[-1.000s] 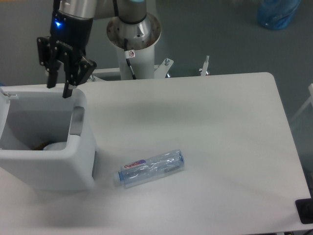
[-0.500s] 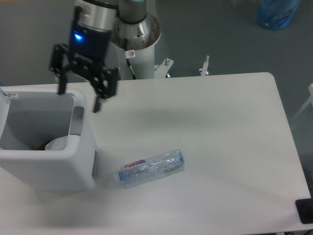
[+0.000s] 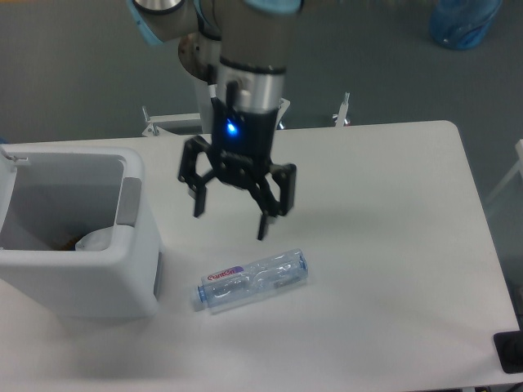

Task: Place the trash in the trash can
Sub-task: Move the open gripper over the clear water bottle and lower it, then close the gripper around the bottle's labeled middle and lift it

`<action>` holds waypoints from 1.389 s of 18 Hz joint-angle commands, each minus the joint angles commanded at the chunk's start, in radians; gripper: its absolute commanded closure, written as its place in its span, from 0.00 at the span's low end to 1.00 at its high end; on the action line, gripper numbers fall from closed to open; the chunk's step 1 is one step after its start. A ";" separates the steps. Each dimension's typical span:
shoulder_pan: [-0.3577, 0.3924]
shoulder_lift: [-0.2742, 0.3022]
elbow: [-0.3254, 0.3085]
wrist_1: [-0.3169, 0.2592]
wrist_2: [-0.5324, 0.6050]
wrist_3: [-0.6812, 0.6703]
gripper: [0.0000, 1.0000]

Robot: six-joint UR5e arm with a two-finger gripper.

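The crushed clear bottle (image 3: 252, 281) with a pink-and-blue label lies flat on the white table, right of the trash can. The white trash can (image 3: 139, 269) stands at the table's left edge, with a grey tab (image 3: 128, 202) on its right rim. The white wad (image 3: 96, 239) shows partly inside the can, low against the right wall. My gripper (image 3: 230, 226) is open and empty, fingers pointing down, hanging high above and slightly behind the bottle's left half.
The arm's round base (image 3: 214, 57) stands behind the table's far edge. A blue bag (image 3: 464, 22) lies on the floor at the upper right. A dark object (image 3: 510, 351) sits at the table's lower right corner.
My gripper has swung from over the trash can's rim to the right and forward, ending above the bottle. It stays open. The bottle has not moved.
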 joint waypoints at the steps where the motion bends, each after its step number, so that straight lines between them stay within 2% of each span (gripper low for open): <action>1: 0.000 -0.009 -0.008 -0.003 0.003 0.029 0.00; 3: -0.002 -0.014 -0.052 -0.006 0.009 0.091 0.00; 6: -0.011 -0.034 -0.095 -0.017 0.086 0.158 0.00; 9: -0.035 -0.081 -0.080 -0.063 0.106 0.184 0.00; 13: -0.090 -0.156 -0.045 -0.075 0.175 0.184 0.00; 16: -0.127 -0.189 -0.037 -0.097 0.236 0.186 0.00; 25: -0.182 -0.281 -0.037 -0.091 0.238 0.207 0.00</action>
